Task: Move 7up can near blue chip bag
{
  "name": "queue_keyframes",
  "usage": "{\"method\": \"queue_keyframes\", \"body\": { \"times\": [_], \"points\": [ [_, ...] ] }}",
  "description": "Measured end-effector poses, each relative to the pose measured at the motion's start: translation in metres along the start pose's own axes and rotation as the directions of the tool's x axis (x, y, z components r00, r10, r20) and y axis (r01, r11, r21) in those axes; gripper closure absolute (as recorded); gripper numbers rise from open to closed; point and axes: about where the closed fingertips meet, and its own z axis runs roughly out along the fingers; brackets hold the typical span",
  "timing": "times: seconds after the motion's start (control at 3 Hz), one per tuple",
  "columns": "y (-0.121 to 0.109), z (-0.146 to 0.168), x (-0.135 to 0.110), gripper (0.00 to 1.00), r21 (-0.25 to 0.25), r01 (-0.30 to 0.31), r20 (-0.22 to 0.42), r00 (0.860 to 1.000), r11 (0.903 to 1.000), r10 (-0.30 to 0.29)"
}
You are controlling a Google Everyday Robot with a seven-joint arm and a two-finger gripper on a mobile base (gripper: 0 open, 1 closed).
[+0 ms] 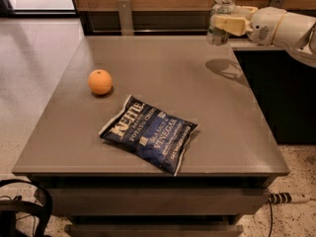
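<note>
The 7up can (218,22) is silvery with green marks and is held upright in the air above the table's far right corner. My gripper (226,23) comes in from the right and is shut on the can, its pale fingers (231,24) wrapping its side. The can's shadow falls on the table below it. The blue chip bag (149,132) lies flat near the table's front middle, well away from the can, toward the front left of it.
An orange (100,81) sits on the grey table (163,68) at the left. A dark cabinet stands right of the table. A wooden wall panel runs behind. A power strip (288,197) lies on the floor at lower right.
</note>
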Motion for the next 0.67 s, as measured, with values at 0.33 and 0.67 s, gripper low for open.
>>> {"method": "queue_keyframes", "body": {
  "times": [0.33, 0.67],
  "points": [
    [0.024, -0.041, -0.016, 1.00, 0.001, -0.009, -0.008, 1.000, 1.0000, 0.009],
    [0.056, -0.081, -0.022, 1.00, 0.004, -0.035, -0.045, 0.998, 0.9994, 0.035]
  ]
}}
